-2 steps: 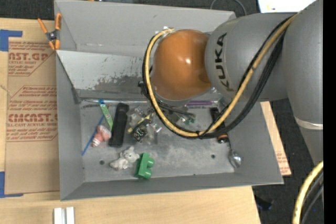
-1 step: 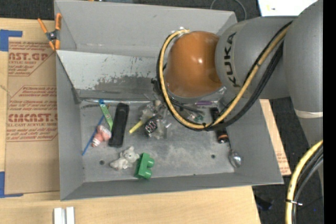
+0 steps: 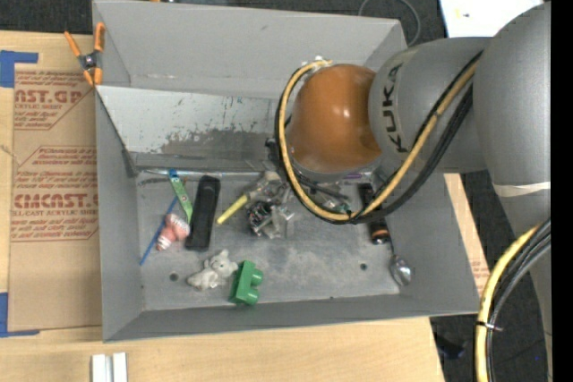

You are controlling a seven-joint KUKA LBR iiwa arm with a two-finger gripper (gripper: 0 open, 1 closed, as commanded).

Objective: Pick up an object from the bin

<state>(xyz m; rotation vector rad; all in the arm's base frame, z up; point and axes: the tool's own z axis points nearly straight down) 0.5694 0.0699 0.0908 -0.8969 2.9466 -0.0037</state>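
The yellow stick (image 3: 231, 210) is lying slanted mid-bin (image 3: 269, 40), its upper end just beside the gripper (image 3: 267, 216) at nine o'clock, probably making it the nearest candidate; whether the gripper is open or gripping anything, I cannot tell. A black bar (image 3: 204, 212) is lying beyond at nine o'clock; a green block (image 3: 246, 284) at seven.

Illumination is diffuse and moderately bright. A glare spot marks the orange cover (image 3: 333, 114) just beyond the gripper (image 3: 269, 212). Soft shadow darkens the bin floor (image 3: 333, 268) right of the gripper; left of it, light is even.

Gry bin (image 3: 116, 219), grn block (image 3: 246, 284), blk bar (image 3: 204, 212).
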